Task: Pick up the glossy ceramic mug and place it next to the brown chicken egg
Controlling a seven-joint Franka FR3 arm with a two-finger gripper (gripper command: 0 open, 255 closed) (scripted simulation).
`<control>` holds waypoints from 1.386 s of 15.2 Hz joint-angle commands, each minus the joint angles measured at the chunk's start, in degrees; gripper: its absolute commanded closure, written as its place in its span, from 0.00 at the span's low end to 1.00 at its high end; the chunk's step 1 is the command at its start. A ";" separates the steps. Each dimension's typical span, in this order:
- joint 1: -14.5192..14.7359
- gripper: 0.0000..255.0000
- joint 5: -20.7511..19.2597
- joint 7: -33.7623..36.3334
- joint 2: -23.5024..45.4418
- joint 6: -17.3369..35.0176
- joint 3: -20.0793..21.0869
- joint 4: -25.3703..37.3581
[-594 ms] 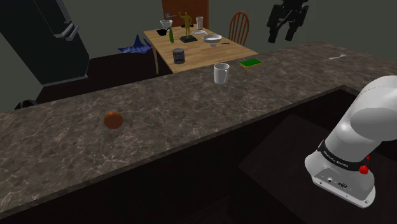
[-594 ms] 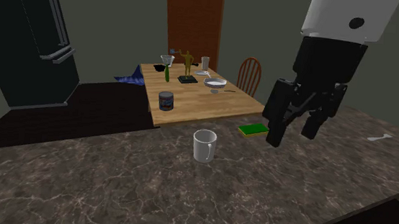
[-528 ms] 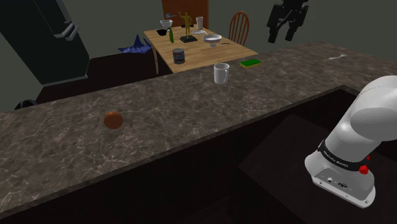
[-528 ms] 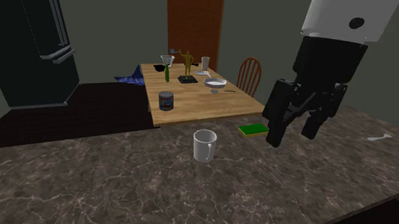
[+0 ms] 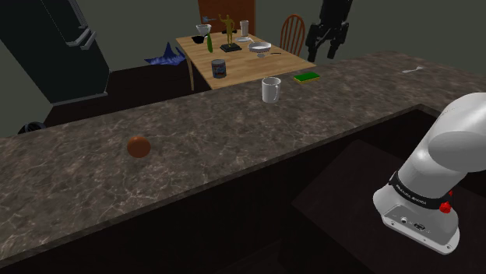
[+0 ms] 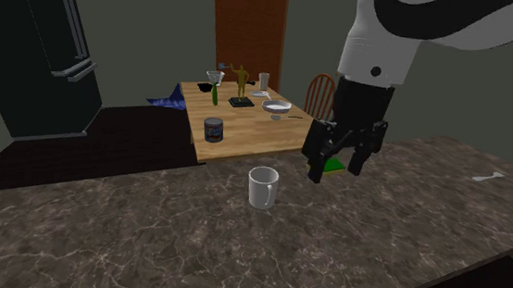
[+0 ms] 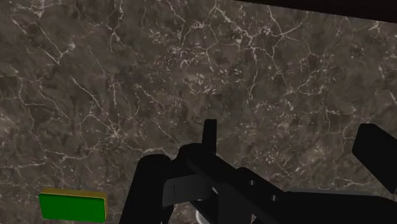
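**user1:** The gripper has shifted since half a second ago. It was way off toward the second exterior view's right, well apart from the mug. Now it hangs near the mug, above the counter and just to that view's right of it. Mug and egg haven't budged.

**user2:** Are the fingers on anything?

**user1:** Nope, they're spread apart with nothing between them, and they aren't touching the mug. The wrist view looks down past them at the marbled counter, with the green sponge off to one side.

**user2:** So where's the mug exactly?

**user1:** It's standing upright on the dark marbled counter near the far edge, and it's drawn pale grey-white. In the shoulder view the sponge lies to its right, also by the far edge. The brown egg sits on the same counter, well apart from the mug toward that view's left and closer to the camera. Behind the counter there's a wooden table with small stuff on it.
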 commanded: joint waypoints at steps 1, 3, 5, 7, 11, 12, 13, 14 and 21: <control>-0.14 0.00 -0.22 -0.92 3.61 2.99 -0.59 0.70; -0.27 0.00 -0.32 -1.89 7.56 5.66 -1.21 1.98; -0.40 0.00 -0.32 -2.85 11.60 8.12 -1.81 3.57; -0.51 0.00 -0.20 -3.81 15.72 10.36 -2.39 5.46; -0.80 0.00 0.38 -5.76 24.15 14.11 -3.42 10.14; -0.89 0.00 0.59 -6.24 26.28 14.88 -3.64 11.50; -1.00 0.00 0.82 -6.73 28.43 15.59 -3.85 12.93; -1.12 0.00 1.08 -7.21 30.58 16.23 -4.04 14.43; -2.55 0.00 3.15 -10.24 45.97 18.78 -4.74 27.22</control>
